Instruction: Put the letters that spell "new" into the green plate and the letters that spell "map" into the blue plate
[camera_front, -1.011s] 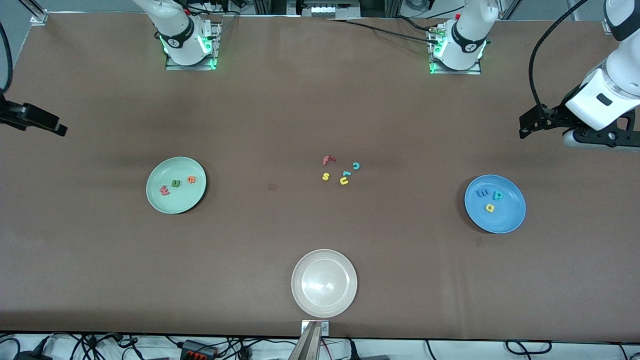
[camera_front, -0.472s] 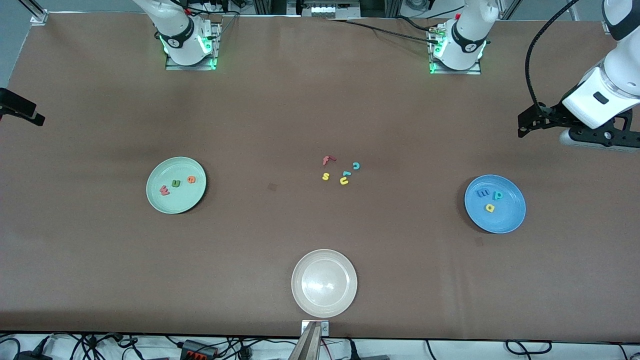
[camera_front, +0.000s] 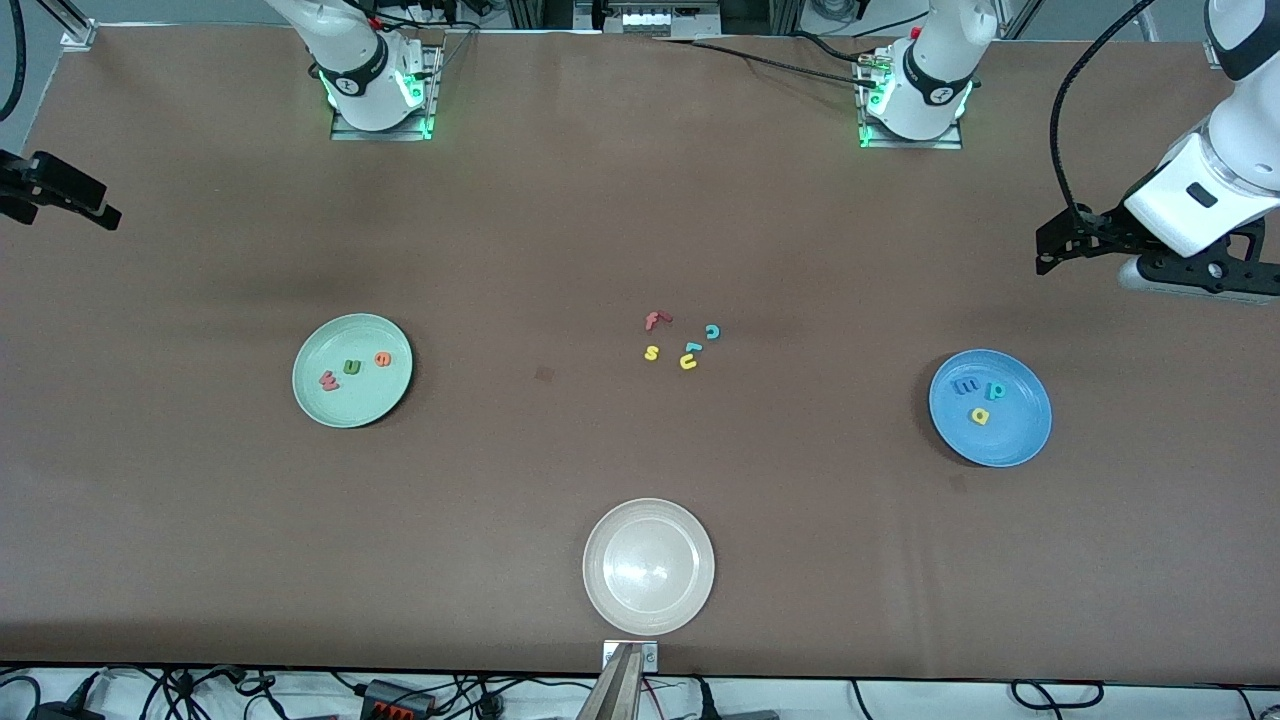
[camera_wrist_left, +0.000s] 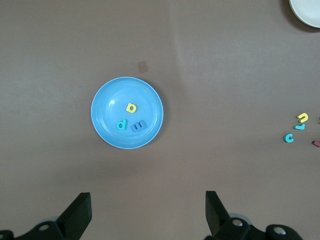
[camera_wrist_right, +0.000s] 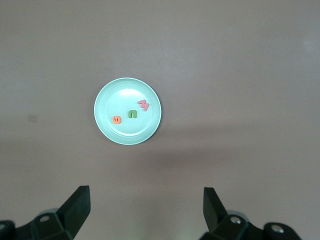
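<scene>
Both tools, left (camera_wrist_left: 145, 215) and right (camera_wrist_right: 145, 212), spread empty, high above table (camera_front: 560, 230); stray letters (camera_front: 680, 342) (five) mid-table.

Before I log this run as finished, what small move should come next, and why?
Probably none beyond parking: the green plate holds n, e, w, the blue plate holds m, a, p, and the left claw and right claw are open and empty.

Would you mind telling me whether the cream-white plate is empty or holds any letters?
Empty: the cream-white plate shows only its bare inside, with no letters in it.
</scene>
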